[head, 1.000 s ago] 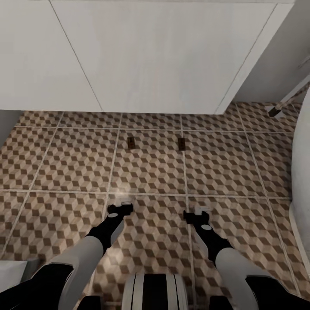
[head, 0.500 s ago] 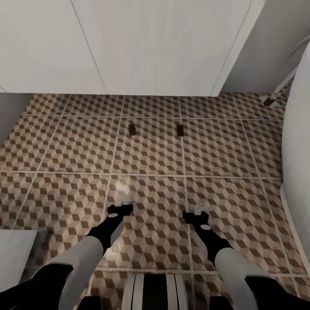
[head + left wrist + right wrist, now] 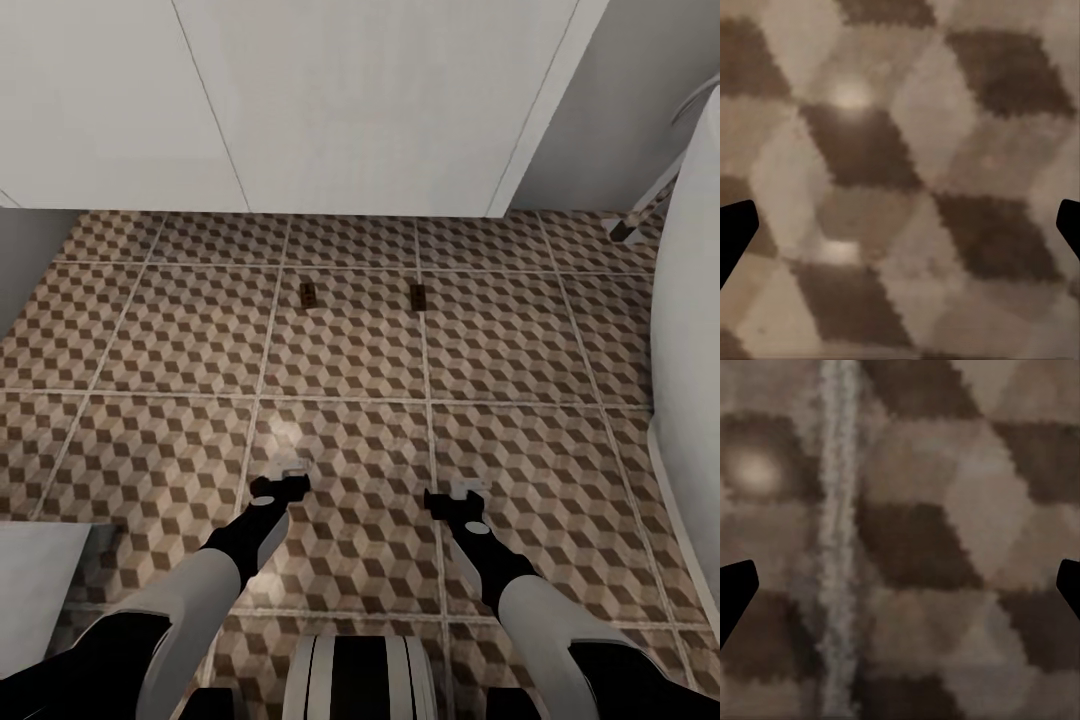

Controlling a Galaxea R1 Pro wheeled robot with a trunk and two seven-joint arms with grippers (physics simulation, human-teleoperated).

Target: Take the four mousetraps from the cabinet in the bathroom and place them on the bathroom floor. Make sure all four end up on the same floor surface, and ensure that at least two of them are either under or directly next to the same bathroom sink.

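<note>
the bathroom floor [image 3: 180, 340] is made of big square tiles with a small brown, beige and white cube pattern and pale lines between them. a plain white boxy unit [image 3: 330, 100] stands at the far side, and a tall white rounded thing [image 3: 690, 330] stands off to the right.

two small flat dark brown wooden mousetraps lie on the tiles, well ahead of both hands and just in front of the white unit. one mousetrap [image 3: 309, 294] lies ahead of the left hand [image 3: 279, 487]. the other mousetrap [image 3: 418, 296] lies ahead of the right hand [image 3: 455, 498]. they lie apart from each other, side by side.

both hands hang low over bare tiles. each one is wide open with nothing in it. in the wrist views the black fingertips [image 3: 735, 232] sit far out at the edges, and the right ones [image 3: 735, 592] do too.

the traps look light, thin and stiff. i think it would be best to pinch one by the long edges of its board. the thin wire parts could bend or snap shut, so keep off them. they are too small here to see the wire well.
</note>
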